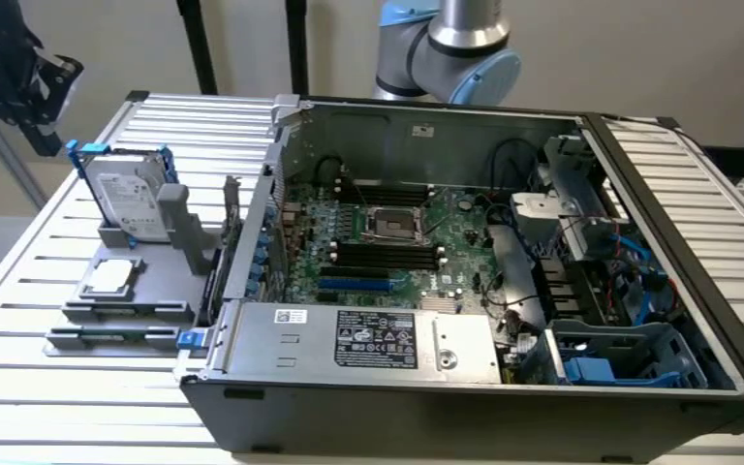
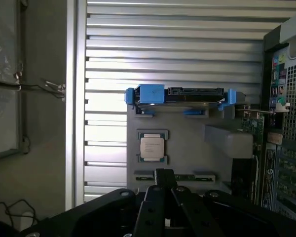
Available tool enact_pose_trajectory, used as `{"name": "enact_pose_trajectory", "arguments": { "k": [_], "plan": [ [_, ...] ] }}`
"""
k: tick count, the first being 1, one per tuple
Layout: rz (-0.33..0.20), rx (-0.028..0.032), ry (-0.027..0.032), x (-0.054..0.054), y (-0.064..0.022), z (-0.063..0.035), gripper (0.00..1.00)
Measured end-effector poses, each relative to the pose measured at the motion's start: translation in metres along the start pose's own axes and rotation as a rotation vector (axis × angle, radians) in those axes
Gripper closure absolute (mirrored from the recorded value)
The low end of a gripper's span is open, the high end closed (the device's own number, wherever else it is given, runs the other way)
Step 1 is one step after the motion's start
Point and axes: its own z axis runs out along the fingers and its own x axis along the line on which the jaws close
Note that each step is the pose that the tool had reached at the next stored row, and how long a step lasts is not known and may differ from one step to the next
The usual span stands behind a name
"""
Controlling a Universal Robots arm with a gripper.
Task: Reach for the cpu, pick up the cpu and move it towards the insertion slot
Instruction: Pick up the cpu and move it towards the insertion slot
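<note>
Reaching was your step: your gripper (image 2: 165, 182) hung well apart from the cpu (image 1: 109, 276) in its grey holder (image 1: 81, 315), open or closed I couldn't tell; you needed to centre over it.

**Silver tube, pale blue caps, black gripper**

In the exterior view, at the far side of the scene, the arm (image 1: 465, 29) is a smooth silver-grey tube set into rounded joint housings closed by pale blue caps (image 1: 491, 76). In the wrist view the gripper (image 2: 164, 178) is matt black, with a broad angular body and flat bars running from it toward a narrow middle block. Small round silver screw heads (image 2: 180, 189) sit at the bars' pivots.
</note>
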Motion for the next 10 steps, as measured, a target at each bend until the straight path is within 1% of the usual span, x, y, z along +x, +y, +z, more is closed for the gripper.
{"name": "enact_pose_trajectory", "arguments": {
  "k": [5,8,10],
  "plan": [
    [0.000,0.0005,0.0000,0.0085,0.0002,0.0042,0.89],
    [0.000,0.0008,0.0001,0.0087,0.0001,0.0043,0.88],
    [0.000,0.0008,0.0001,0.0088,0.0001,0.0043,0.76]
  ]
}}
